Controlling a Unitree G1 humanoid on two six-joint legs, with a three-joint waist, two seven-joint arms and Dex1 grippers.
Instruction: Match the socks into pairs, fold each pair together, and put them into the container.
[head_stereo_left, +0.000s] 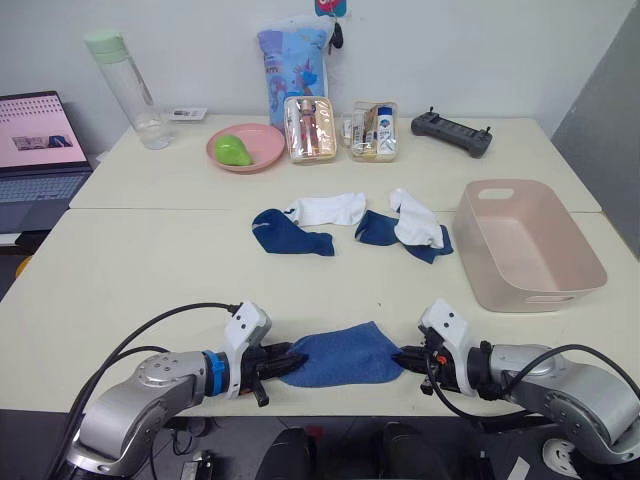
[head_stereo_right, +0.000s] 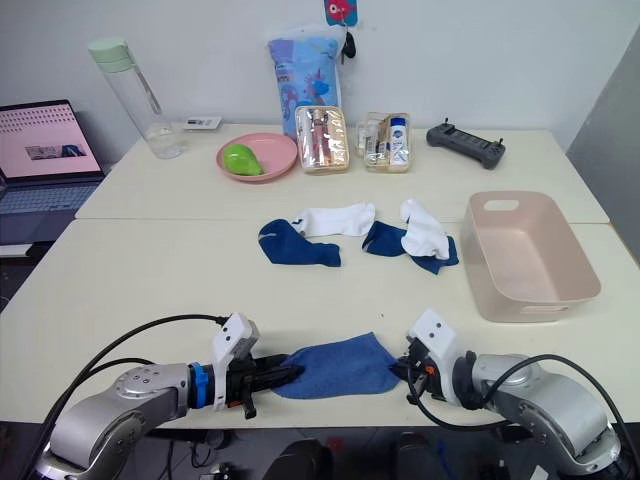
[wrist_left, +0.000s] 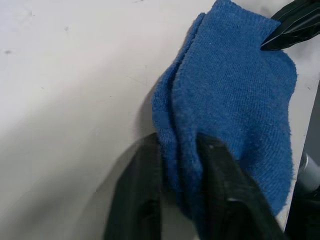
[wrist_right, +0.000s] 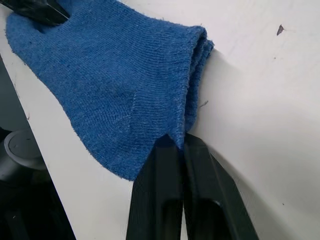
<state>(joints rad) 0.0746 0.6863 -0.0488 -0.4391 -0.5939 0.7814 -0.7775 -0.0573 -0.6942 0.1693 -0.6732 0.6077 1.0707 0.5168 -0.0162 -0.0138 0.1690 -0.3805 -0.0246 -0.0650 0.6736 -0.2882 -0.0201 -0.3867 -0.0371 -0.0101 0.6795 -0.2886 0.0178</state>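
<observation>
A folded royal blue pair of socks (head_stereo_left: 338, 356) lies at the table's front edge, stretched between my two grippers. My left gripper (head_stereo_left: 283, 362) pinches its left end, with blue cloth showing between the fingers (wrist_left: 220, 175). My right gripper (head_stereo_left: 405, 360) is shut on the right end, its fingers (wrist_right: 200, 170) pressed together over the folded edge. Mid-table lie a loose blue sock (head_stereo_left: 285, 232), a white sock (head_stereo_left: 328, 209), another blue sock (head_stereo_left: 378, 228) and a white sock (head_stereo_left: 415, 220) draped over it. The pale pink container (head_stereo_left: 500, 285) stands empty at the right.
Along the back stand a round pink bowl (head_stereo_left: 262, 150) holding a green object, a clear bottle (head_stereo_left: 128, 90), two clear pouches (head_stereo_left: 310, 128), a blue patterned bag (head_stereo_left: 292, 60) and a black controller (head_stereo_left: 451, 130). A laptop (head_stereo_left: 35, 150) sits far left.
</observation>
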